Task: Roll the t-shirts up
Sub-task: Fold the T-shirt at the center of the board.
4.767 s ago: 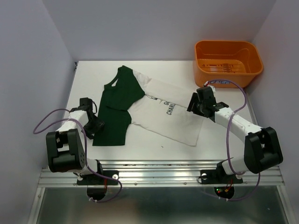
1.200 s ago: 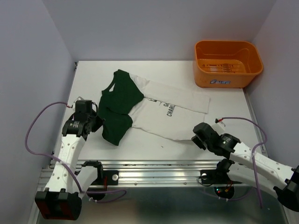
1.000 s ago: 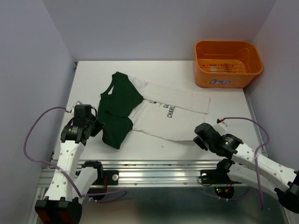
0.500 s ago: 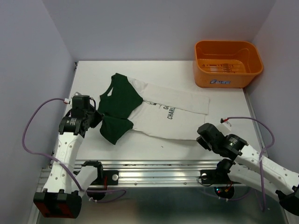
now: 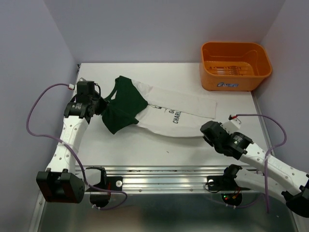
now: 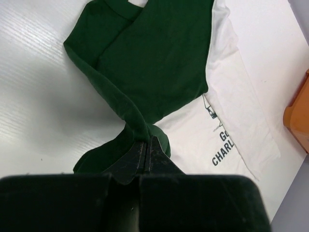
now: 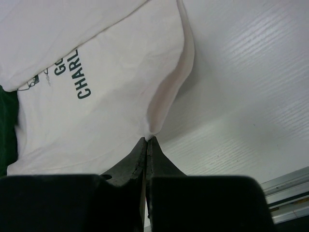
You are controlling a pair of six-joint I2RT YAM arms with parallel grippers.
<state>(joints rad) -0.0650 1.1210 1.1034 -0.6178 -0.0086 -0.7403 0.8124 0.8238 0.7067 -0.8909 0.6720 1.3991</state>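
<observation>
My left gripper (image 6: 146,145) is pressed together, pinching a fold of dark green cloth on the t-shirt (image 5: 164,113), which lies across the middle of the top view. My right gripper (image 7: 146,141) pinches its white edge, lower right. An orange basket (image 5: 241,82) sits upper right.

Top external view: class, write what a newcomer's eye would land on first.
A green-and-white t-shirt sprawls mid-table, pinched at both ends. The left pincer is shut on a green fold and the right pincer on the white edge. A bright orange basket sits at the far right corner.
</observation>
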